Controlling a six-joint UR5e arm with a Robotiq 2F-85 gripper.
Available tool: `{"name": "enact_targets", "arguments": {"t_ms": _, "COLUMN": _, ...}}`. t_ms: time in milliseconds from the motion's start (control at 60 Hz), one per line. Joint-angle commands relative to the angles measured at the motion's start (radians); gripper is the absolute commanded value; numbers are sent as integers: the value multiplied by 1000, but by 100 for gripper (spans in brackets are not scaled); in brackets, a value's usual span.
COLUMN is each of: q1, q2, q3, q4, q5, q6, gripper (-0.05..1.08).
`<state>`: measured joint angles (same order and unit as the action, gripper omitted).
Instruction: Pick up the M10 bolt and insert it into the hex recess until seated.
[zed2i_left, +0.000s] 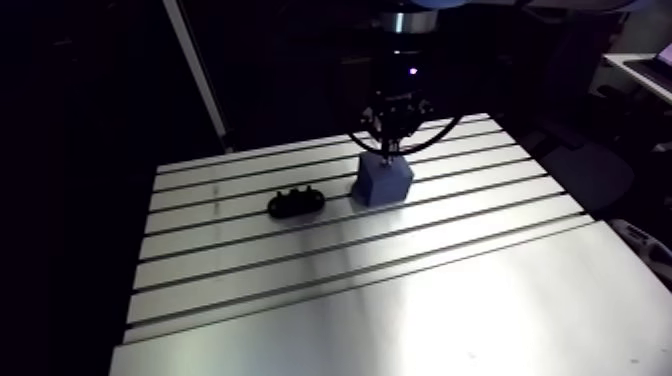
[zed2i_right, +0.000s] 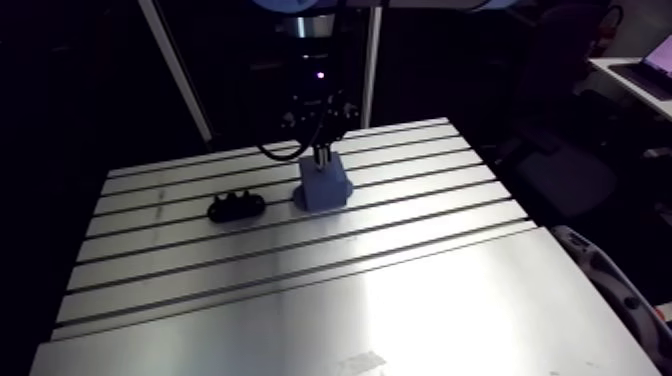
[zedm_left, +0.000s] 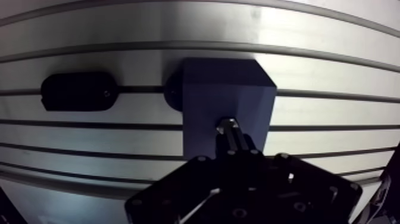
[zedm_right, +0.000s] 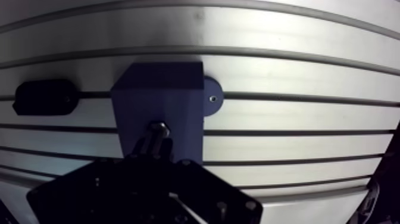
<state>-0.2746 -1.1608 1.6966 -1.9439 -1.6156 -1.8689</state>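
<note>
Wrist view, clearer than arm view: end effector (zedm_left: 233, 142) clamped on M10 bolt (zedm_left: 228, 127) at blue block (zedm_left: 226, 89).

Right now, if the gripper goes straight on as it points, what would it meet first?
Probably the blue block, met first by the M10 bolt the gripper holds; remaining gap unclear.

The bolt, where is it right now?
In the wrist view the bolt is pinched in the claw, at the top of the blue block; a black part lies beside that block.
</note>
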Motion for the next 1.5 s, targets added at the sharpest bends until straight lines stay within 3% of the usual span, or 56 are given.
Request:
{"name": "enact_targets", "arguments": {"t_ms": 17, "q1": 0, "q2": 0, "q3": 2, "q4": -1, "q5": 0, "q6": 0, "gripper": 107}}
{"name": "enact_targets", "arguments": {"t_ms": 1500, "q1": -2, "q2": 12, "q3": -2, "q4": -1, "q5": 3, "q6": -14, "gripper": 107}}
